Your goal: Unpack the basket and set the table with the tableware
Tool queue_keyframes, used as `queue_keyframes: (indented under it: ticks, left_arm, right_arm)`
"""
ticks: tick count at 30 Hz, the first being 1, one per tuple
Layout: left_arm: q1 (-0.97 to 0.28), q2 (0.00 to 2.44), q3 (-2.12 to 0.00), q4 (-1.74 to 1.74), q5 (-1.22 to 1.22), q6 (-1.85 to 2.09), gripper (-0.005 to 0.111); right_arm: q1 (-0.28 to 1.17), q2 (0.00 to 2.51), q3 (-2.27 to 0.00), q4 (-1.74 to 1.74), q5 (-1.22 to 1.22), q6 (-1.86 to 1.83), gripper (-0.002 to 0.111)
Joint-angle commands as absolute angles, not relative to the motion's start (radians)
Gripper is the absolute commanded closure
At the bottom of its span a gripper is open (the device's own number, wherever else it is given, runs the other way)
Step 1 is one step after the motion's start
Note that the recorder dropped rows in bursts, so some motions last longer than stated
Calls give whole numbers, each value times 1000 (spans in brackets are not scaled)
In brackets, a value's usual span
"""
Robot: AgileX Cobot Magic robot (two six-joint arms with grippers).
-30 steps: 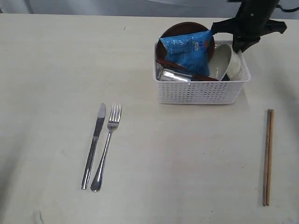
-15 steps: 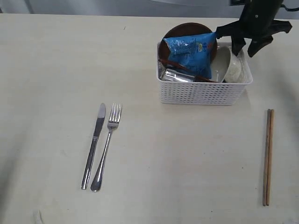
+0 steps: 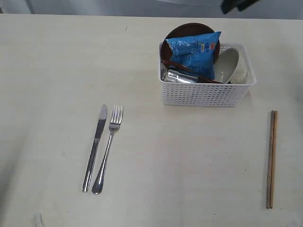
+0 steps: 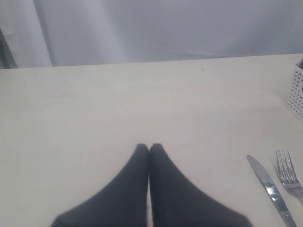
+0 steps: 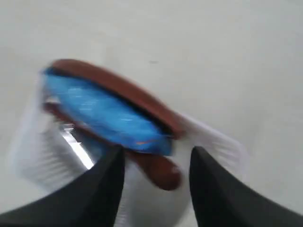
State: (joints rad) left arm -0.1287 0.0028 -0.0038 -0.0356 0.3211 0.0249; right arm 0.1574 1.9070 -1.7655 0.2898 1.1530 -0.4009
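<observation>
The white basket [image 3: 208, 92] stands at the table's [image 3: 156, 156] back right. In it are the brown plate [image 3: 189, 28] on edge, a blue snack packet [image 3: 195, 49], the grey-green bowl [image 3: 227, 64] tipped on its side, the steel cup [image 3: 179, 75] and the red-brown spoon [image 3: 168, 64]. Knife [image 3: 96, 146] and fork [image 3: 108, 151] lie side by side at the front left, the chopsticks [image 3: 271, 158] at the right. My right gripper [image 5: 158, 153] hangs open and empty above the basket [image 5: 218, 137], over the spoon's end [image 5: 161, 172]. My left gripper [image 4: 149, 147] is shut and empty above bare table, left of the knife [image 4: 270, 189].
In the exterior view only a dark piece of the right arm [image 3: 234, 4] shows at the top edge. The right wrist view is blurred by motion. The table's far edge meets a pale grey wall [image 4: 165, 28].
My right gripper opened at the basket's back right corner and rose almost out of the exterior view. The basket shifted slightly to the right and the bowl settled. The left gripper has not moved.
</observation>
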Motion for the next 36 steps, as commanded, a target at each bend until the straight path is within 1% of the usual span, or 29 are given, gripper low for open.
queue_keyframes:
  ticks: [1,5,8,13,17,24,36]
  left_arm:
    - [-126,0,0,-34,320,31,107]
    - [-126,0,0,-34,320,31,107]
    - [-126,0,0,-34,320,31,107]
    - [-126,0,0,-34,320,31,107]
    - [-126,0,0,-34,320,31,107]
    - [-126,0,0,-34,320,31,107]
    - [-126,0,0,-34,320,31,107]
  right_arm:
    - [260,1889,-1738,455,1221,-623,66]
    - [386,1887,-1642,355,1190,-671,66]
    - [461,1887,-1551,235,1035,-671,66]
    - [527,1887,-1436,87,780,-633,66]
    - [540,1889,-1386,62,659,-620,66]
    - [540,1940,-1380,62,674,-628,66]
    - [540,1977,-1380,15,528,-606,66]
